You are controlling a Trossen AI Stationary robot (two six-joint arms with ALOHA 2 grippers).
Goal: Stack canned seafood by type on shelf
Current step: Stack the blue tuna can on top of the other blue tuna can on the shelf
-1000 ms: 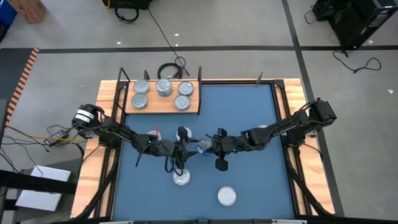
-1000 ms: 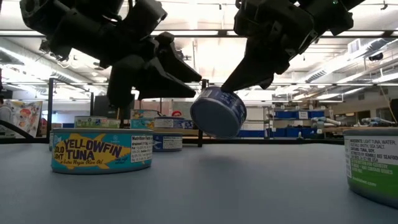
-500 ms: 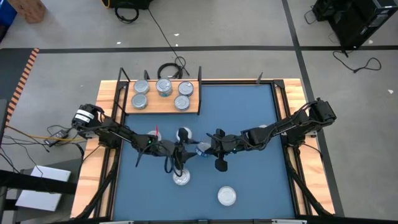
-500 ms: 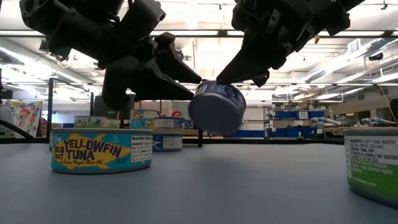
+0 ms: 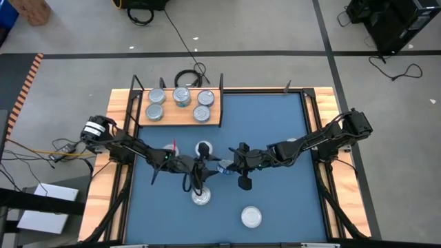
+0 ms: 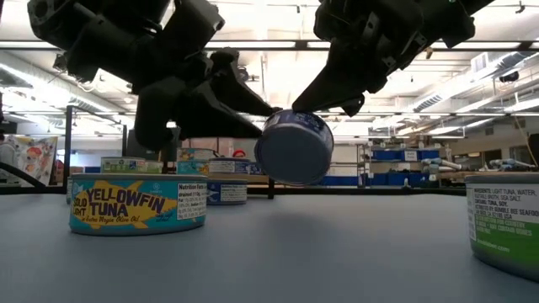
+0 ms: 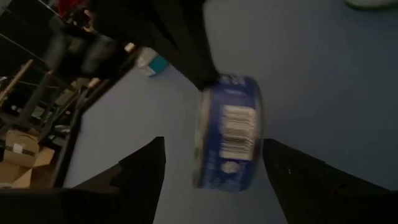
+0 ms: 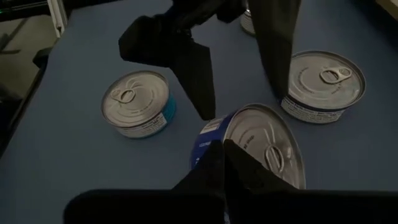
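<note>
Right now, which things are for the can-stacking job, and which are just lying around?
For the job:
- blue tin, held up by the right gripper, with the open left gripper beside it
- Yellowfin tuna tin
- tins on the shelf
- shelf

Just lying about:
- black cable coil behind the shelf
- cardboard box on the floor

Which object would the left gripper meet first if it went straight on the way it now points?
The blue tin, held tilted above the mat by the right gripper. It lies directly ahead of the left gripper, between its open fingers, with nothing else in between; how near is unclear.
</note>
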